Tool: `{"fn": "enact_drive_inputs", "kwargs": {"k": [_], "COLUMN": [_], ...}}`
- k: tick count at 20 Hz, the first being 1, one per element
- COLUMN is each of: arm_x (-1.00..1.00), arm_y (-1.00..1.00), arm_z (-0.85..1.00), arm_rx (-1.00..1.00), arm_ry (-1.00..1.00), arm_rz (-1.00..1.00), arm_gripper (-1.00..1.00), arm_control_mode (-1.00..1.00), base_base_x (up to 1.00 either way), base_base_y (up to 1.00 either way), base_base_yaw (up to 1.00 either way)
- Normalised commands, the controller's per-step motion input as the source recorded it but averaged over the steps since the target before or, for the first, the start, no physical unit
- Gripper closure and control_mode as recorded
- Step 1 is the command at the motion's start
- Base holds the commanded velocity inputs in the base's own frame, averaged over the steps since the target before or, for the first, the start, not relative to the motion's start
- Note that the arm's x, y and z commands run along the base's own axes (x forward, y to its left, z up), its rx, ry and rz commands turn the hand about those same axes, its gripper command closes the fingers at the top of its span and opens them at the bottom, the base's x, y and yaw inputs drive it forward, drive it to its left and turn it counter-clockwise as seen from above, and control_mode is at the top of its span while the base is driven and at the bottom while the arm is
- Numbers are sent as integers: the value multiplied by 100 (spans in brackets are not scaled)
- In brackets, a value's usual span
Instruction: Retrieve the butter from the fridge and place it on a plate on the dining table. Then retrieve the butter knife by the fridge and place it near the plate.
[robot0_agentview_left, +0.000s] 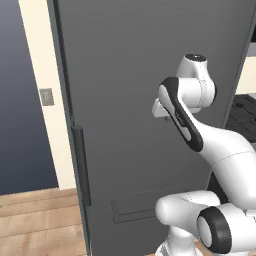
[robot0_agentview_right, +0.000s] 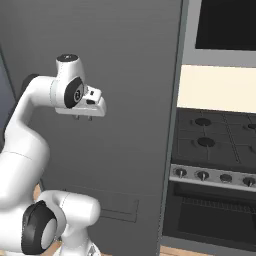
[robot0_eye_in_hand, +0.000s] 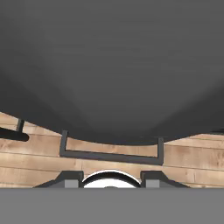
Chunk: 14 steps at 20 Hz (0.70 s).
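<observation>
The fridge (robot0_agentview_left: 150, 50) is a tall dark grey slab with its door shut, and it faces me at close range (robot0_agentview_right: 125, 60). Its long vertical bar handle (robot0_agentview_left: 80, 165) runs down the door's left edge. My gripper (robot0_agentview_right: 83, 118) hangs in front of the door at mid height, pointing down, not touching the door. In the hand view the two fingertips (robot0_eye_in_hand: 72, 179) stand apart with nothing between them, so the gripper (robot0_eye_in_hand: 111, 179) is open and empty. The butter, the plate, the dining table and the butter knife are out of view.
A stove (robot0_agentview_right: 215, 135) with burners and knobs stands right of the fridge, over an oven door (robot0_agentview_right: 210, 210). Wood floor (robot0_agentview_left: 35, 220) lies to the left below a cream wall strip with a switch plate (robot0_agentview_left: 46, 96). A horizontal bar handle juts out from the fridge's lower part.
</observation>
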Motion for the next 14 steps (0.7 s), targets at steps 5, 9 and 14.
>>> {"fn": "enact_drive_inputs", "kwargs": {"k": [5,9,14], "arm_x": [0,0,0], "arm_y": [0,0,0], "arm_z": [0,0,0], "arm_rx": [0,0,0], "arm_ry": [1,0,0], "arm_rz": [0,0,0], "arm_gripper": [-100,-100,-100], "arm_control_mode": [100,100,100], "base_base_x": [-15,-65,-77], "base_base_y": [0,13,35], "base_base_yaw": [-2,-13,-20]}}
